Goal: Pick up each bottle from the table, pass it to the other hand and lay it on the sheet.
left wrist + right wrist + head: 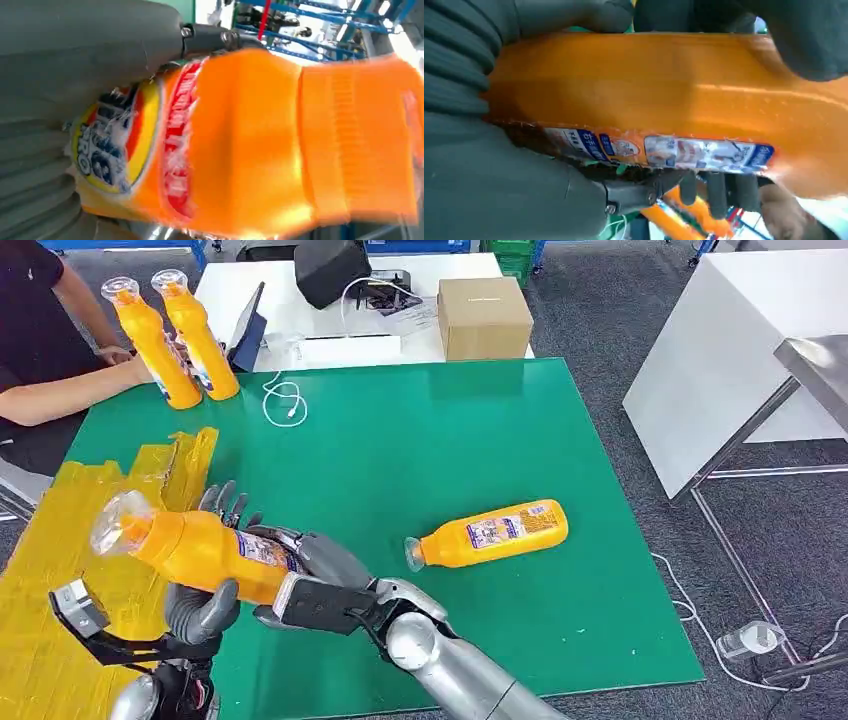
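An orange bottle (195, 545) with a clear cap hangs tilted over the green table's left front, cap toward the yellow sheet (50, 580). My left hand (203, 608) is open under its middle, and my right hand (315, 565) grips its base end. The left wrist view has the label side of this bottle (250, 140) against my left hand (75, 45). In the right wrist view my right hand (484, 190) closes around the bottle (649, 90). A second orange bottle (490, 533) lies on its side on the table, right of my hands.
At the back left a person's hand holds two upright orange bottles (180, 335) on the table's corner. A white cable (285, 400) lies near them. A cardboard box (483, 315) and a black device stand on the white table behind. A white table (720, 360) is at the right.
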Controlling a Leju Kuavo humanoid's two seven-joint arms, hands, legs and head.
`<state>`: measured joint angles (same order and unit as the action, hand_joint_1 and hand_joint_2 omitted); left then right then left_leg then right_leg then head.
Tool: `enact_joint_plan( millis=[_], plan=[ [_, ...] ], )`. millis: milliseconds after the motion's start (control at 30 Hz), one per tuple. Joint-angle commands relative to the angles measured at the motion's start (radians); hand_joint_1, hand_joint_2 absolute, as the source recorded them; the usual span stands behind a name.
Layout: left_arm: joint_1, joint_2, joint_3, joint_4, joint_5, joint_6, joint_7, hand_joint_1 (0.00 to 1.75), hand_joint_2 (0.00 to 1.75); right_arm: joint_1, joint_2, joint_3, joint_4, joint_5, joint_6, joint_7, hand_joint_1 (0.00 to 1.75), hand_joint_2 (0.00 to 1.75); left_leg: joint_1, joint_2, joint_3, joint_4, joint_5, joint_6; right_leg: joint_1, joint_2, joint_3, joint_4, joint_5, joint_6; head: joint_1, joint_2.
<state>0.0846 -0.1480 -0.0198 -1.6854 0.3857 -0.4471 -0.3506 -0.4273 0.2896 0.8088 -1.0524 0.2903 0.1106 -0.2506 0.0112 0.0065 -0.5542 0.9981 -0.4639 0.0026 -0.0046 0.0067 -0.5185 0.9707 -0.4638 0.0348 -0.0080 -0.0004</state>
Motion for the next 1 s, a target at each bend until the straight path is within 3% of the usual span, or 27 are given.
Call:
enact_joint_plan(
  millis=[33,400,433,467,1000],
  plan=[
    [-0.035,0.020,-0.045,0.058,-0.010,-0.012,0.004,0.00,1.75,-0.070,0.038,0.153,0.223,0.020,-0.005,0.000,1.75,1.75,0.000,-0.001,0.003,-0.002,0.001,0.000,0.000,-0.001,0.004,-0.002,0.000,-0.001,0.000,0.000],
    [-0.040,0.046,-0.080,0.069,-0.115,-0.022,-0.039,0.00,1.75,-0.075,0.040,0.161,0.241,0.023,-0.012,-0.009,1.75,1.75,0.000,-0.004,0.002,-0.001,0.001,0.000,0.000,-0.004,0.003,-0.002,-0.001,-0.001,0.000,0.000],
    [-0.043,0.045,-0.081,0.069,-0.129,-0.018,-0.045,1.61,1.75,-0.076,0.041,0.161,0.243,0.023,-0.013,-0.011,1.75,1.75,0.000,-0.003,0.001,-0.001,0.001,0.000,0.000,-0.004,0.002,-0.001,0.000,-0.001,0.000,0.000],
    [-0.048,0.041,-0.079,0.068,-0.136,-0.016,-0.052,1.75,1.75,-0.075,0.042,0.162,0.244,0.024,-0.013,-0.011,1.75,1.75,0.000,-0.002,0.000,-0.001,0.001,0.000,0.000,-0.003,0.000,-0.001,0.000,0.000,0.000,0.000],
    [-0.067,0.031,-0.060,0.056,-0.164,0.011,-0.071,1.75,1.75,-0.077,0.031,0.145,0.251,0.027,-0.027,-0.012,1.75,1.75,0.000,-0.004,0.001,-0.001,0.001,0.000,0.000,-0.004,0.001,-0.001,0.000,-0.001,0.000,0.000]
  ],
)
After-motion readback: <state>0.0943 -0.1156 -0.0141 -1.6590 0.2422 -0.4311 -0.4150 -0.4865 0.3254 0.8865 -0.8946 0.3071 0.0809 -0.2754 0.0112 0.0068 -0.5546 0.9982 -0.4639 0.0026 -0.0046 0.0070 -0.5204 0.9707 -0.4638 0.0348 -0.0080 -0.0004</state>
